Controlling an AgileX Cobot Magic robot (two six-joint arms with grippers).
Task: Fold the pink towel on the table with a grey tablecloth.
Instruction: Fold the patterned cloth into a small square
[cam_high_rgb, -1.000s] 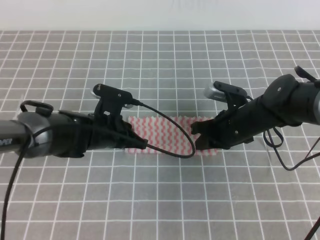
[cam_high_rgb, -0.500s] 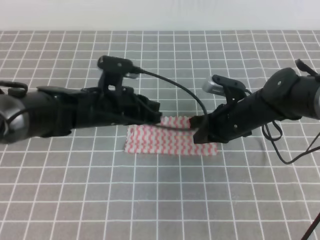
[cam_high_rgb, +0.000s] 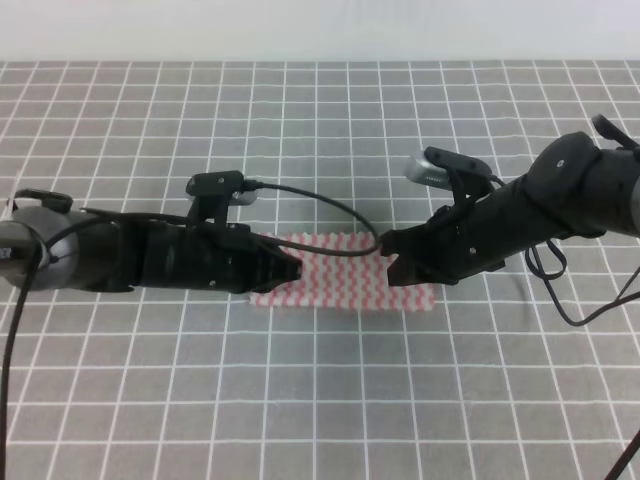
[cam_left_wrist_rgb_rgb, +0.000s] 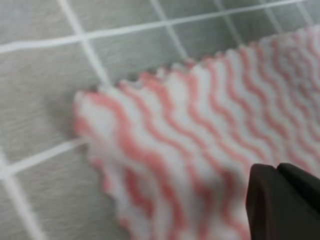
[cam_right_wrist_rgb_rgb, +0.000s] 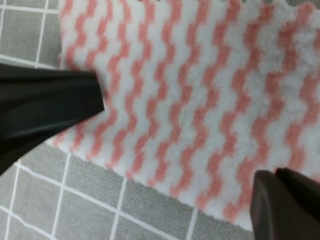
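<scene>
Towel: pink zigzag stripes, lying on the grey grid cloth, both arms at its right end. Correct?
Not quite. Only the right gripper is at the right end; the left gripper is at the left end of the towel. The exterior high view shows it. The rest holds: pink zigzag stripes, lying on the grey grid cloth.

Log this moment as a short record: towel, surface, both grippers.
towel: pink towel, a flat strip, long side running left-right
surface: table with a grey tablecloth, white grid
left gripper: at the towel's left end; open or shut not visible
right gripper: at the towel's right end; open or shut not visible
</scene>
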